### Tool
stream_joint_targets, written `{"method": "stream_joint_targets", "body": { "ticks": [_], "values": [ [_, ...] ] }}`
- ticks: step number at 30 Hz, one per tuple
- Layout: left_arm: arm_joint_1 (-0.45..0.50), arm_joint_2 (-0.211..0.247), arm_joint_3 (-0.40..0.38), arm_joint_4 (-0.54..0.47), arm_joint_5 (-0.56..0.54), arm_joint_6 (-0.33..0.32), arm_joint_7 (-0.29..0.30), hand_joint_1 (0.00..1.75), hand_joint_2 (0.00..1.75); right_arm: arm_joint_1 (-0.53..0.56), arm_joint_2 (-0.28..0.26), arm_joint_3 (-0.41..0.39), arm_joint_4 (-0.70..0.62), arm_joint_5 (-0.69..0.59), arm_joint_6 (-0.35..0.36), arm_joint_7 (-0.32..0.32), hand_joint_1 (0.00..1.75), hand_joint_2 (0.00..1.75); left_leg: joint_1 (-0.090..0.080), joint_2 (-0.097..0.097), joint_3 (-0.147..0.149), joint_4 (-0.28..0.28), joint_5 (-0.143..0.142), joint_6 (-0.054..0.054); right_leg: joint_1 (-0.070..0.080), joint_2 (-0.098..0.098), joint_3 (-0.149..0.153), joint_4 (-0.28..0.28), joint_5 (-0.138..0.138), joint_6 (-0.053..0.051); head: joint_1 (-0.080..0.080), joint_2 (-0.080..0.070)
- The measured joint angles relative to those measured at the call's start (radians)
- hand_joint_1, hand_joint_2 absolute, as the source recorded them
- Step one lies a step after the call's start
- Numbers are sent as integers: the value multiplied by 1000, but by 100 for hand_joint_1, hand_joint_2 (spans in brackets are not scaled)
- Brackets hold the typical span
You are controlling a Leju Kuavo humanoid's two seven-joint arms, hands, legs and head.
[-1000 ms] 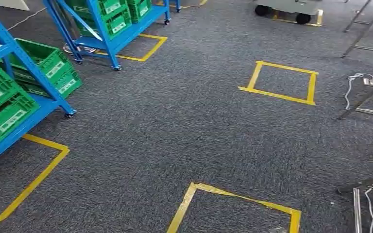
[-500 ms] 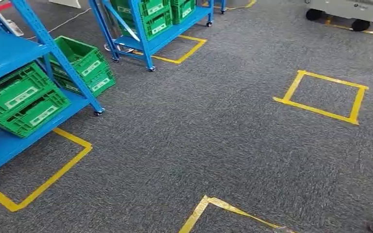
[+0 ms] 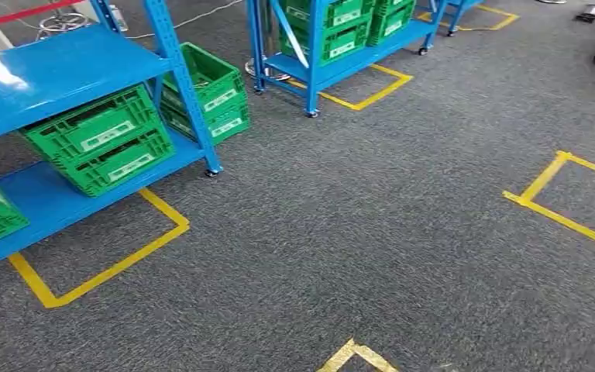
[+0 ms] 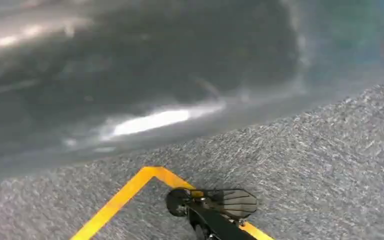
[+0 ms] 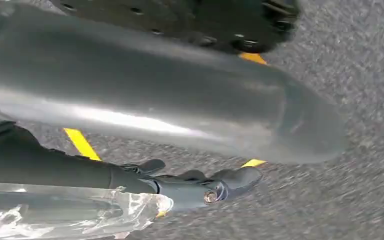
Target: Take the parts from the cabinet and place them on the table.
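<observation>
**Arms low beside the racks, nothing set down yet**

Head view: the near blue rack is at 10 o'clock, on casters, with a yellow tape outline jutting out in front of it on the grey carpet. The outline is probably a parking mark. A second blue rack stands at 12 o'clock with its own outline jutting out in front, and another taped square lies at 3 o'clock with nothing in it.

Green crates sit tilted on the near rack's lower shelf with their open faces toward the aisle, which I judge is meant to make reaching in easier. Two more crates are stacked at 11 o'clock, just behind the rack's post. White labels are on the crate fronts, too small to read.

Parts: I cannot make out any part in a crate from this angle. No table is to be seen.

Right wrist view: the right hand hangs toward the carpet with its dark fingers stretched out together. Crinkled clear plastic lies along the hand and looks like a glossy film bag, its contents not readable. It may be a bagged part, but I cannot tell whether the hand grips it or only lies against it. A silver tube crosses close to the lens.

Left wrist view: carpet, a corner of yellow tape and a grey blur. I cannot tell the left hand's state.

Judgement: this is a transit step, with no placing begun.
</observation>
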Motion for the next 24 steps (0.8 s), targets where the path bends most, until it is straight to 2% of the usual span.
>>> {"method": "stream_joint_targets", "body": {
  "ticks": [1,2,3,4,7,8,9,10,11,12,13,14,15,16,17,18,19,20,23,24],
  "values": [
    [2,0,0,0,0,1,0,0,0,0,0,2,-1,-1,-1,1,0,0,2,-15,12,0,-7,-3,-1,5,14,-69,65,-2,0,0],
    [2,-1,0,0,0,3,0,0,0,-1,-2,2,-2,-1,-3,2,0,0,4,-31,26,0,-15,-7,-2,21,45,-170,138,-3,0,0],
    [3,0,0,0,0,7,0,0,0,0,-2,4,-3,-2,-4,4,0,0,4,-44,28,0,-21,-13,-8,62,64,-240,173,-1,0,0],
    [0,0,0,0,1,9,2,0,0,1,-2,9,-3,-2,-5,8,0,0,1,-57,28,5,-25,-19,-12,100,72,-254,163,-1,1,0],
    [7,1,0,0,2,13,5,0,0,-3,-8,17,-13,-3,-6,12,0,0,11,-88,20,-7,-15,-38,-4,74,82,-255,163,-17,0,0],
    [8,3,0,0,2,14,5,0,0,-3,-7,19,-18,-2,-6,12,0,0,5,-98,20,-7,-16,-44,-12,59,86,-267,167,-24,0,0],
    [8,2,0,0,2,14,5,0,0,-4,-8,21,-21,-2,-6,12,0,0,-3,-35,16,4,-31,-49,-14,45,93,-276,170,-32,-3,0],
    [4,3,0,0,2,15,5,0,0,-2,-8,22,-23,-1,-6,11,0,0,-3,12,-4,45,-60,-55,-13,32,99,-282,169,-38,-20,0],
    [-1,4,0,0,2,15,5,0,0,0,-8,24,-23,0,-7,11,0,0,-2,38,-41,118,-98,-60,-12,15,101,-283,169,-39,-19,0],
    [-3,3,0,1,2,14,5,0,0,3,-8,25,-23,-1,-7,12,0,0,1,50,-82,196,-130,-63,-11,-2,102,-283,166,-43,-21,0],
    [-3,3,0,2,1,14,6,0,0,4,-9,25,-23,-1,-7,12,0,0,5,54,-118,265,-151,-66,-10,-18,103,-283,163,-45,-20,0],
    [0,3,0,2,1,21,6,0,0,4,-10,25,-23,-2,-7,13,0,0,8,54,-135,291,-146,-69,-10,-32,105,-283,161,-46,-19,0],
    [3,3,0,2,0,24,6,0,0,4,-11,26,-23,-3,-8,17,0,0,10,56,-126,267,-116,-70,-11,-45,109,-283,157,-45,-21,0],
    [4,3,0,2,-8,29,5,0,0,3,-11,26,-23,-6,-10,19,0,0,12,60,-97,202,-69,-71,-11,-57,114,-283,154,-43,-20,0],
    [4,3,0,3,-18,36,3,0,0,4,-11,28,-25,-9,-16,19,0,0,12,74,-55,117,-22,-69,-11,-68,120,-283,150,-41,-21,0],
    [3,3,0,3,-23,43,2,0,0,5,-11,30,-27,-12,-20,19,0,0,10,109,-11,35,14,-65,-10,-78,127,-284,145,-38,-21,0],
    [2,2,0,5,-24,50,2,0,0,5,-14,33,-29,-15,-22,20,0,0,-2,164,10,-9,6,-64,-2,-87,127,-282,138,-30,-21,0],
    [-3,2,0,6,-24,49,0,0,0,7,-15,37,-31,-17,-22,26,0,0,0,147,10,-16,4,-51,1,-97,124,-283,133,-24,-20,0],
    [3,1,0,8,-30,57,-2,0,0,6,-18,46,-37,-31,-29,26,0,0,-1,112,9,-21,2,-39,2,-134,153,-293,125,-12,-18,0],
    [5,-1,0,10,-30,64,-2,0,0,7,-19,48,-44,-35,-34,24,0,0,9,100,15,-27,7,-31,-4,-107,147,-284,116,-3,-19,0]
  ]
}}
